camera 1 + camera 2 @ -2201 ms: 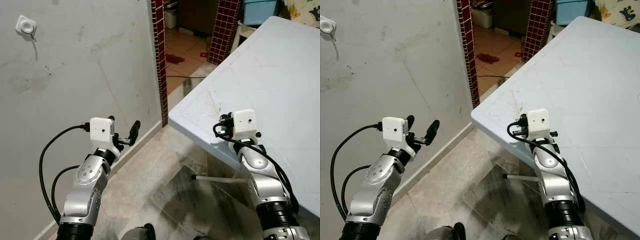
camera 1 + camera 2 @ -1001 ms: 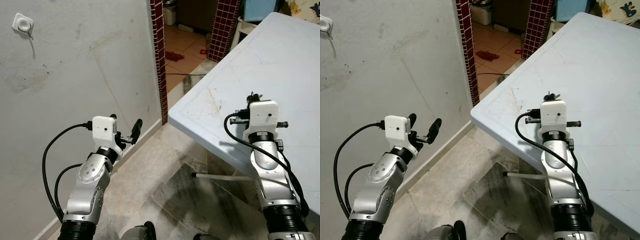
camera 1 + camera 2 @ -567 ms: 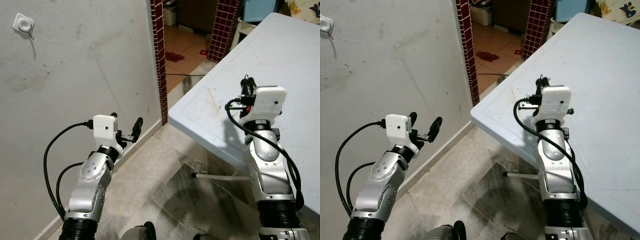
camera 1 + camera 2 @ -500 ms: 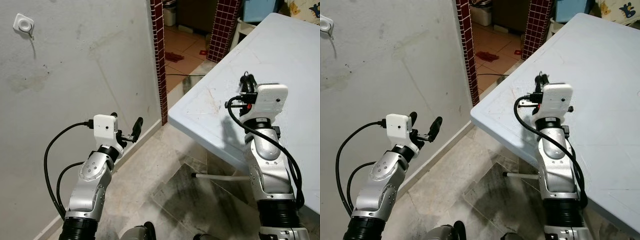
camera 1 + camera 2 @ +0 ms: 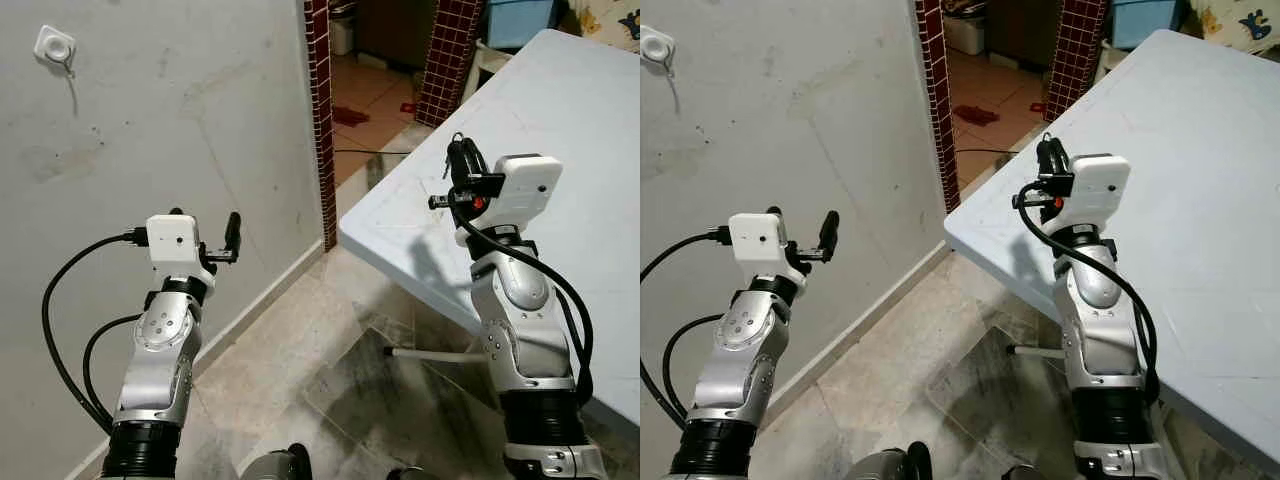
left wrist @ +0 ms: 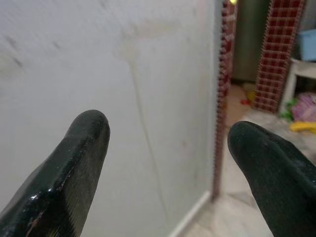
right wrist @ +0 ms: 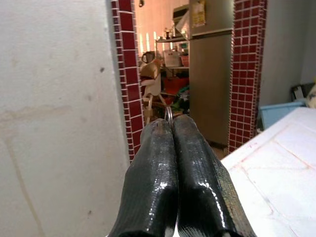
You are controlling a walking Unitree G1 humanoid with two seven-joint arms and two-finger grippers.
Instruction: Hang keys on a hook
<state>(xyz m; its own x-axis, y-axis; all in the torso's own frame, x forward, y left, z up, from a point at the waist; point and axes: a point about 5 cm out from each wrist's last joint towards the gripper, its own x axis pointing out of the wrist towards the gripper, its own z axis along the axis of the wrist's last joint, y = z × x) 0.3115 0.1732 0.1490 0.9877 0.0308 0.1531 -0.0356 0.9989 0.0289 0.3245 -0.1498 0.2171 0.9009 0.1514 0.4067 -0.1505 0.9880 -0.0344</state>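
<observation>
left gripper [image 5: 205,238]: raised at about chest height beside the wall, fingers [image 6: 79,168] spread wide apart with nothing between them, tips pointing at the plaster
right gripper [image 7: 170,129]: lifted up above the table corner, both fingers pressed tight together, and a thin metal ring pokes out right at the tips
keys [image 7: 168,114]: pinched in the right gripper; only a sliver of ring shows past the fingertips in the wrist view, and from the head views a tiny bit of metal sticks up above the black fingers, can't make out the keys themselves
table [image 5: 580,140]: pale blue-white, under and to the right of the right gripper, its near corner sits just below the raised arm
floor [image 5: 300,350]: grey stone tiles down below both arms, between wall and table
wall [image 5: 170,120]: grey scuffed plaster straight ahead of the left gripper, runs along the robot's left side
hook [image 5: 54,44]: small white square pad high on the wall, well above and to the left of the left gripper, far from the right gripper; nothing hanging on it that looks like keys
doorway [image 5: 385,70]: beyond both grippers, framed by dark red tiled pillars, orange floor tiles behind; the right wrist view looks through it to a fridge and cluttered shelves
</observation>
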